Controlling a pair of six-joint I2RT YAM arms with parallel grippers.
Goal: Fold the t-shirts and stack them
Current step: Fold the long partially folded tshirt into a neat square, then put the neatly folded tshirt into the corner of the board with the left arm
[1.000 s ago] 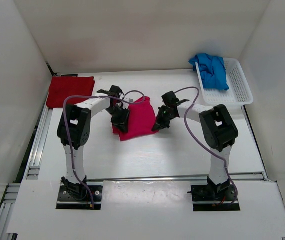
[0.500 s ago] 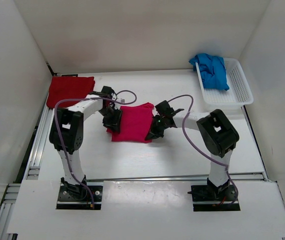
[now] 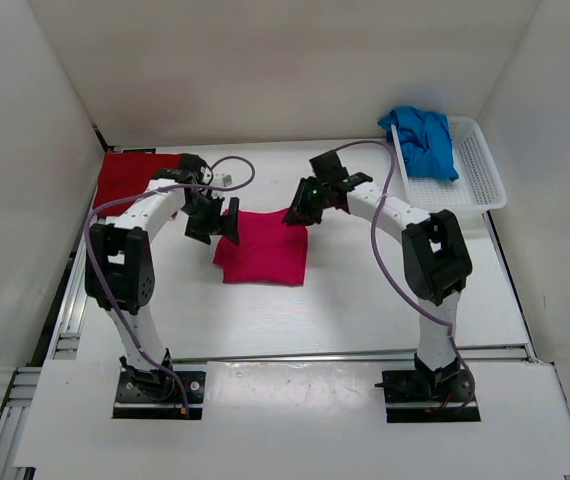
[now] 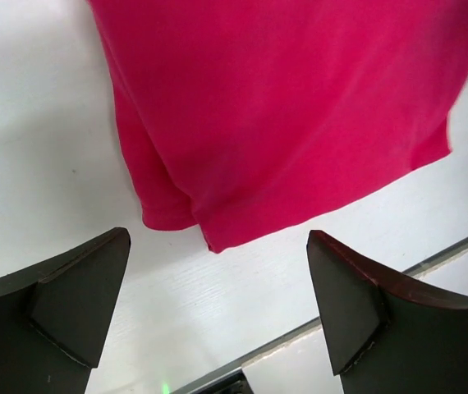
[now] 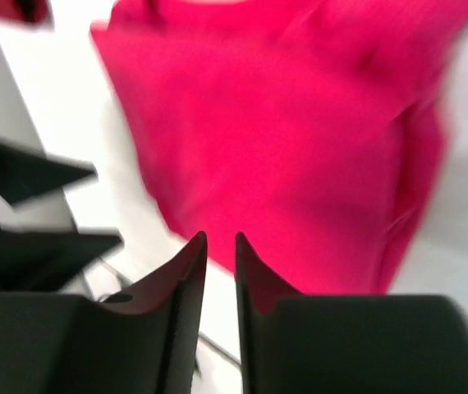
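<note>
Left gripper [image 4: 217, 245] is spread wide with nothing between the fingers, hanging just over the far left corner of the pink t-shirt [image 3: 263, 248]. The right gripper [image 5: 220, 246] is only cracked open a sliver, also empty as far as I can tell, over the far right corner. The pink one lies folded into a rough rectangle mid-table, the dark red t-shirt [image 3: 130, 180] sits folded flat in the far left corner, and the blue t-shirt [image 3: 423, 138] is bunched up at the far end of the white basket [image 3: 480, 175]. My guess is it's light, floppy fabric with 0 stiffness, so pinch all the layers at an edge or corner or it'll flop open and drag. The table [image 3: 365, 300] looks smooth and white, so cloth should slide easily. White walls [image 3: 265, 70] box in 3 sides, tight by the red one.
</note>
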